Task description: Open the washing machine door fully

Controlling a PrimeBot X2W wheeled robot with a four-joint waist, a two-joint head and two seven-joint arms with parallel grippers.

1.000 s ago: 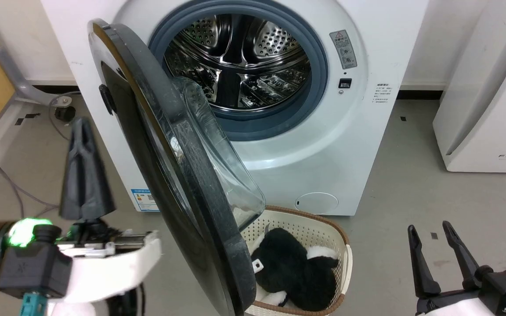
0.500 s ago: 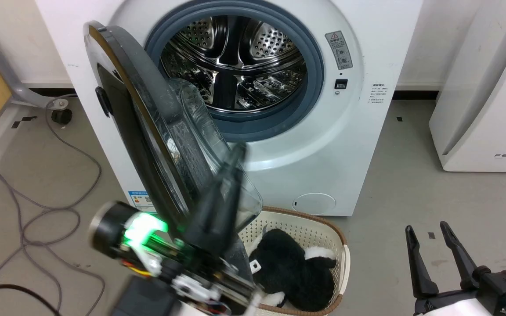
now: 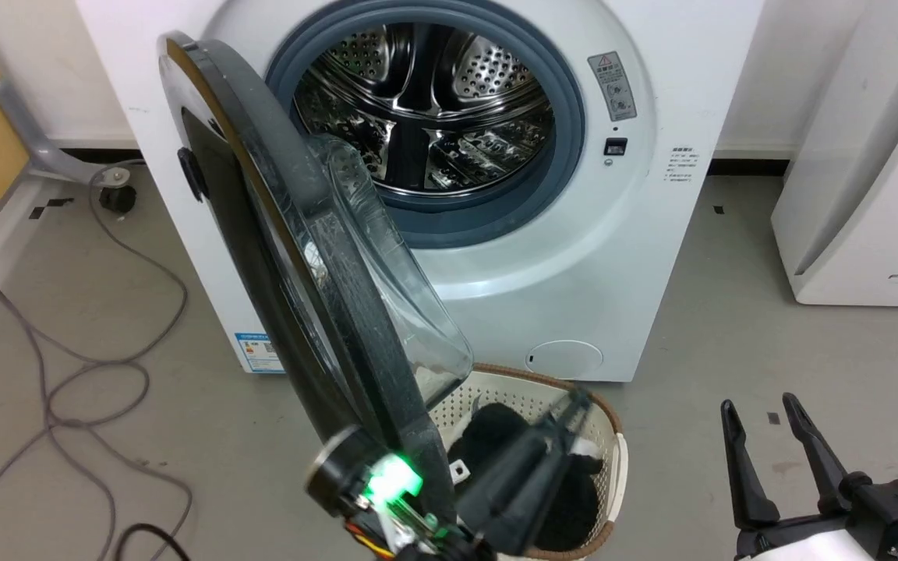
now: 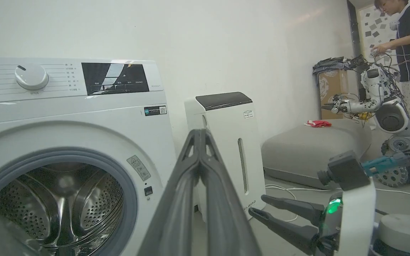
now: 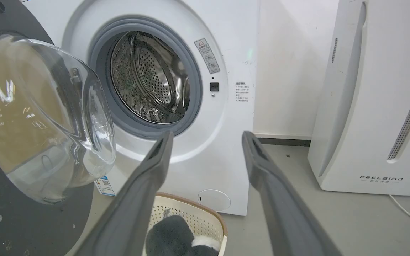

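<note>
Across the washing machine (image 3: pixel 620 257) front, washing machine door (image 3: pixel 355 327) swung partly open, hinged left, above a floor basket (image 3: pixel 615 436). Near the door's lower edge, left gripper (image 4: pixel 199 133) with jaws pressed together; well apart, right gripper (image 3: pixel 761 403) with jaws spread.

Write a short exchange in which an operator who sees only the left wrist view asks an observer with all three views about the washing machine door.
Operator: How far open is the door?
Observer: The washing machine door stands out from the washing machine, nearly edge-on to the head camera.
Operator: Where is my left gripper?
Observer: The left gripper, blurred, shows by the door's lower edge, in front of a basket.
Operator: What is in it?
Observer: A black and white plush toy.
</note>
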